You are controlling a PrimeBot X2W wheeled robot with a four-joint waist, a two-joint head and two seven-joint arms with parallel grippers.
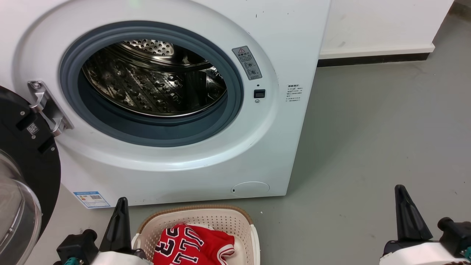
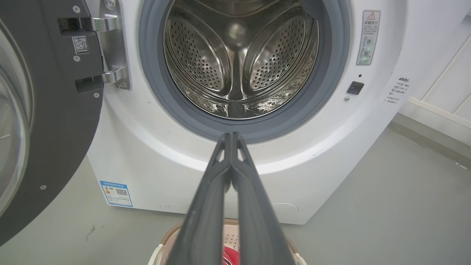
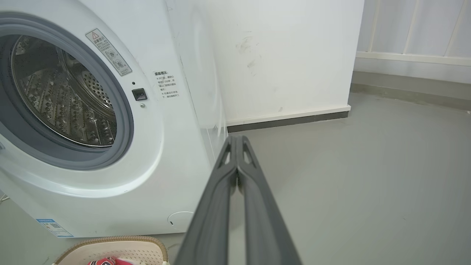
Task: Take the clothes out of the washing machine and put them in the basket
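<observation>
The drum of the washing machine looks empty. The clothes lie in the basket, bottom centre of my head view. My left gripper and right gripper are pressed together, empty. I judge unloading finished; next I'd only check the drum's hidden near floor.

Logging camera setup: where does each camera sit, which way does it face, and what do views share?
Head view: on the head, looking down at the washing machine and basket; left gripper lower left, right gripper lower right.
Left wrist view: along its shut fingers, straight into the drum.
Right wrist view: along its shut fingers, toward the machine's right edge, wall and floor.
Shared: all show the porthole and clothes in the basket.
</observation>
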